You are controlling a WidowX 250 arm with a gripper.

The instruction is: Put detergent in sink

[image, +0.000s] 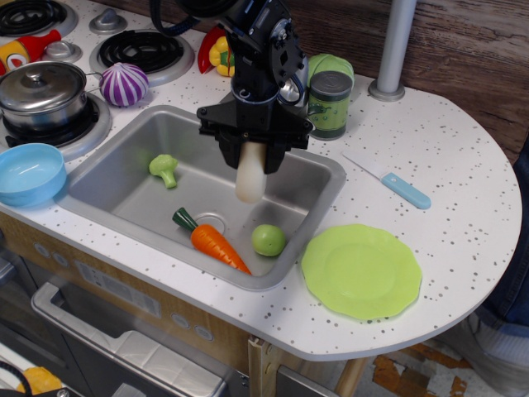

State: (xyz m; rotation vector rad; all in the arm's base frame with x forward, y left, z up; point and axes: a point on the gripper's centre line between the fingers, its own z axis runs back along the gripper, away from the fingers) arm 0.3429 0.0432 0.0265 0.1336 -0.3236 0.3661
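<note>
The cream-white detergent bottle (250, 177) hangs upright inside the silver sink (132, 198), its base just above the sink floor near the middle. My black gripper (254, 145) is shut on the bottle's upper part and hides its neck and cap. The arm reaches down from the back of the counter.
In the sink lie a broccoli (164, 169), a carrot (211, 241) by the drain and a green ball (268, 240). A dark green can (330, 103) stands behind the sink. A blue bowl (29, 173), a green plate (361, 270), a blue-handled knife (397, 185) and a pot (41, 91) surround it.
</note>
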